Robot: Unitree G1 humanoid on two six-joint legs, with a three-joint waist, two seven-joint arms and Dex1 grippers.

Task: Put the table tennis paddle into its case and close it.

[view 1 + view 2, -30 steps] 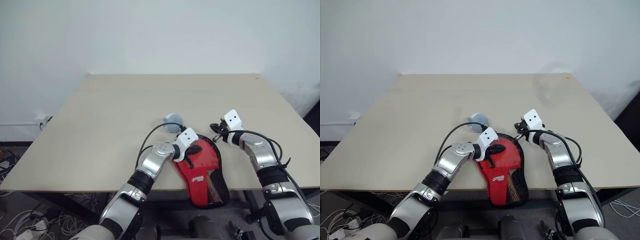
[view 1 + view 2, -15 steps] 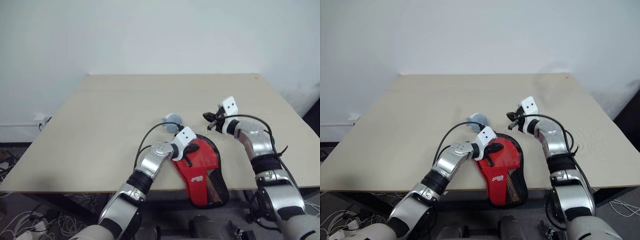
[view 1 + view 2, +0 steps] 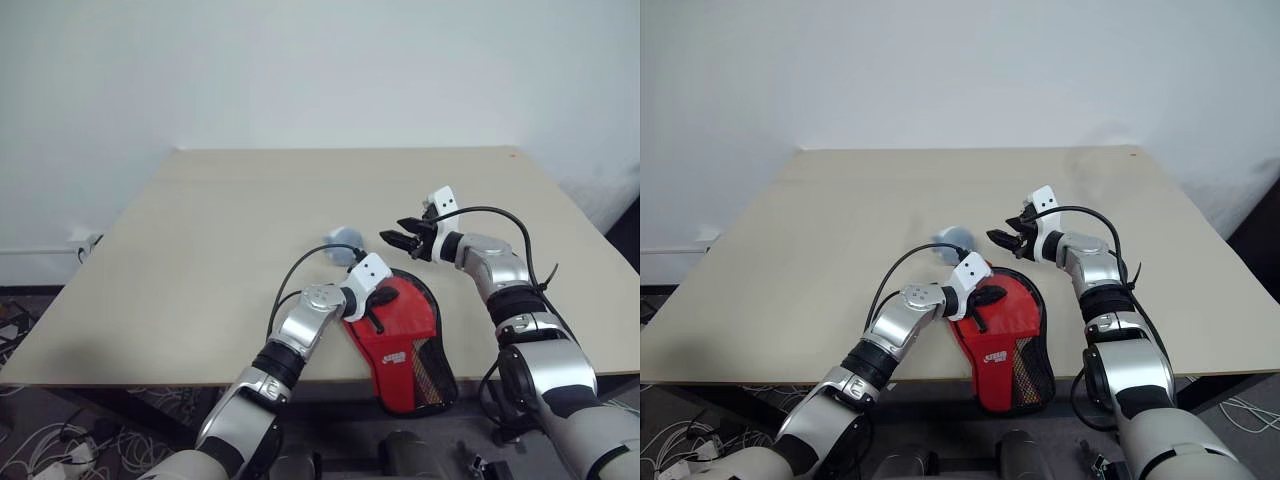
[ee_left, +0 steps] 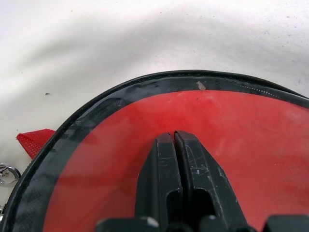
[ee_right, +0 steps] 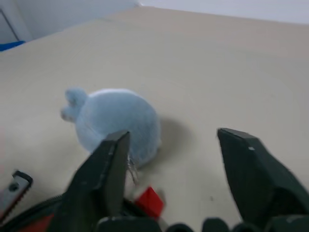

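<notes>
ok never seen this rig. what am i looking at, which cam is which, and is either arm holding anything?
It is a humanoid robot with two arms at a table. Two pictures come from a stereo camera on its head; the other two come from a camera on each wrist, looking along the fingers. A red case lies at the near edge, overhanging it. A pale bluish plush toy lies just beyond it. The left gripper is shut, its tips resting on the case, gripping nothing that I can see. The right gripper is open and empty, above the table near the plush toy.
</notes>
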